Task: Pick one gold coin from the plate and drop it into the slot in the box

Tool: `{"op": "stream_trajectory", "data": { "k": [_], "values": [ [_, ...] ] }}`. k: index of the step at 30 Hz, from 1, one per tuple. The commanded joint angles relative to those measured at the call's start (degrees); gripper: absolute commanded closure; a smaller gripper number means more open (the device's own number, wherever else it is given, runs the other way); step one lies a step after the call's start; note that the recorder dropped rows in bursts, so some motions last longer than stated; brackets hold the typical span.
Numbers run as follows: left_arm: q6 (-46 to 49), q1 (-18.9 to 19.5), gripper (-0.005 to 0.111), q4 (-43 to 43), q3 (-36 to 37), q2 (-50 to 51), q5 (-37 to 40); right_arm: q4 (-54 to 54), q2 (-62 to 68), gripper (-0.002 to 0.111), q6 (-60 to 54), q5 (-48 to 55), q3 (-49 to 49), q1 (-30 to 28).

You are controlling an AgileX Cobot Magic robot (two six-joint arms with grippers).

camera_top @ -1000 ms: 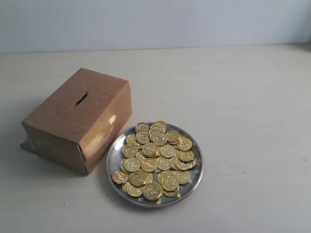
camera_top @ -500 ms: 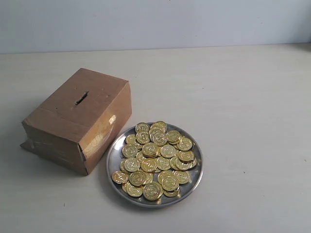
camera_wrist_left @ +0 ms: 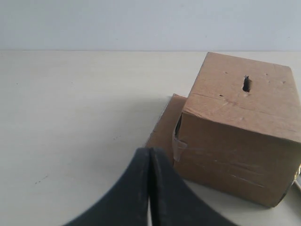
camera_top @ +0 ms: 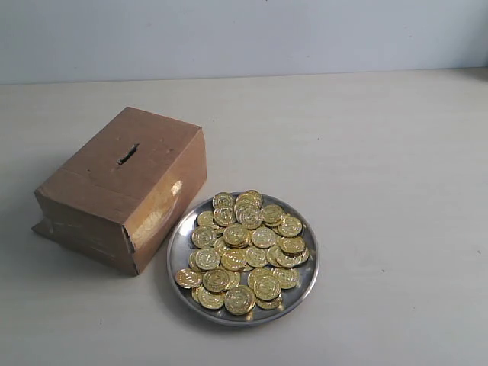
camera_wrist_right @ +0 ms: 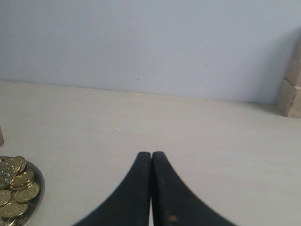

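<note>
A brown cardboard box [camera_top: 126, 187] lies on the table at the left, and its dark slot [camera_top: 127, 155] is cut in the top face. Touching its right corner, a round silver plate [camera_top: 183, 236] carries a heap of several gold coins [camera_top: 248, 248]. Neither arm shows in the exterior view. In the left wrist view my left gripper [camera_wrist_left: 149, 150] is shut and empty, with the box [camera_wrist_left: 235, 136] and its slot [camera_wrist_left: 246, 84] ahead and to one side. My right gripper [camera_wrist_right: 151, 154] is shut and empty over bare table. The plate's rim [camera_wrist_right: 39, 188] and a few coins [camera_wrist_right: 16, 186] sit at that view's edge.
A pale table [camera_top: 381, 152] runs back to a light wall. A flattened cardboard flap [camera_wrist_left: 162, 127] sticks out from under the box. Stacked pale wooden blocks [camera_wrist_right: 291, 89] stand at the table's back, at the right wrist view's edge.
</note>
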Motion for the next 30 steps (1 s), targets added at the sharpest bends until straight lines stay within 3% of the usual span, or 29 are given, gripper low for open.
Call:
{"op": "stream_trajectory", "data": {
  "k": [1,12,17,30],
  "values": [
    [0.22,0.18,0.107,-0.04,-0.02,-0.27,-0.65,-0.26,-0.28,0.108,0.41,-3.89,0.30,-0.23],
    [0.22,0.18,0.107,-0.04,-0.02,-0.27,-0.65,3.65,-0.28,0.108,4.71,-11.17,0.30,-0.23],
    [0.32,0.18,0.107,-0.04,-0.02,-0.27,-0.65,8.95,-0.28,0.108,14.17,-15.23,0.30,-0.23],
    [0.32,0.18,0.107,-0.04,-0.02,-0.27,-0.65,8.96,-0.28,0.108,20.03,-13.53,-4.06,-0.23]
  ]
}}
